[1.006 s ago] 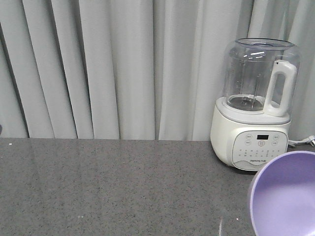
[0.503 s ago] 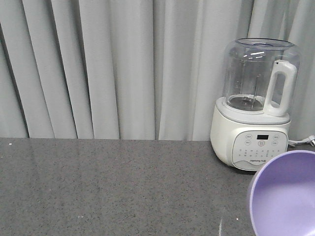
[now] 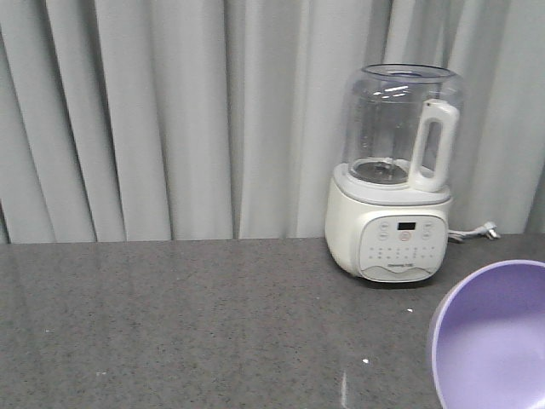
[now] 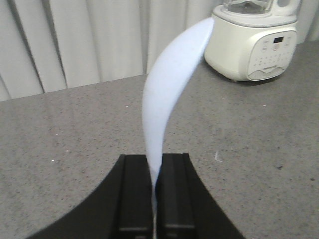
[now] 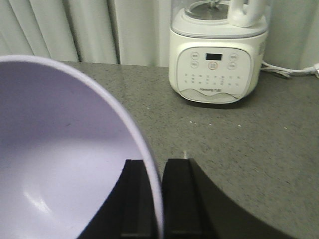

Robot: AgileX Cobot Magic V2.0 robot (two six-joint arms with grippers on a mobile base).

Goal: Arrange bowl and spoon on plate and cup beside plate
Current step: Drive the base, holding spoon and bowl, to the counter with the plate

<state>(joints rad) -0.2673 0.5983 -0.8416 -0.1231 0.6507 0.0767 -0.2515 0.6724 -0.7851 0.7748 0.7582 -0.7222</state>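
In the front view, the small round lavender-purple plastic bowl (image 3: 494, 341) is empty and cut off at the lower right, near a white blender (image 3: 396, 179) on the grey speckled counter (image 3: 170, 324). In the left wrist view, the left gripper (image 4: 155, 167) is clamped on the upward-curving short pale blue-white plastic spoon (image 4: 167, 94). In the right wrist view, the right gripper (image 5: 157, 172) pinches the bowl's rim, and the bowl's left side is out of frame

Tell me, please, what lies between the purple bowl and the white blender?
Only bare speckled grey countertop lies between the bowl and the blender, as the right wrist view shows; the front view agrees.
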